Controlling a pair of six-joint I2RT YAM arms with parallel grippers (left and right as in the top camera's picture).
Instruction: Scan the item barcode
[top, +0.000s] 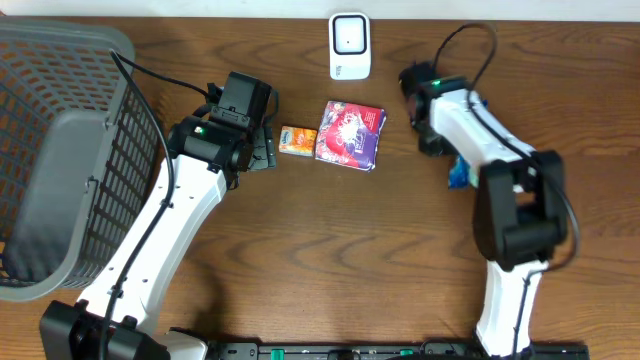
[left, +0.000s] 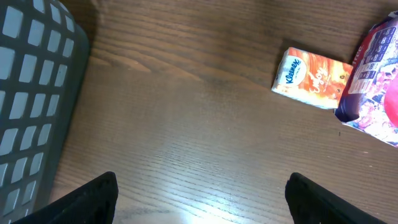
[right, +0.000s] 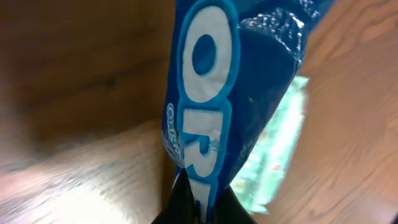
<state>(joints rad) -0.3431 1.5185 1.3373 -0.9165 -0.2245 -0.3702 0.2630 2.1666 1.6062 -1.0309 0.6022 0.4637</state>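
Five entries, the first three placed from the scanner (top: 350, 45).

1. Basket (top: 60, 150): sitting far left of the scanner; posing no hazard.
2. Purple packet (top: 350, 135): lying on the counter (top: 330, 260) just in front of the scanner, touching the tissue pack (top: 297, 140) on its left; possibly crowding the scan path.
3. Oreo packet (right: 211, 93): hanging right of the scanner and nearer the robot, well apart from it; barcode not showing.
4. Right fingers (right: 177, 211): pressing together on one thin wrapper edge. Likely failing: wrapper sliding out or twisting, turning the code away from the scanner.
5. Left fingers (left: 93, 199): standing spread, holding nothing, left of the tissue pack; risking a nudge.
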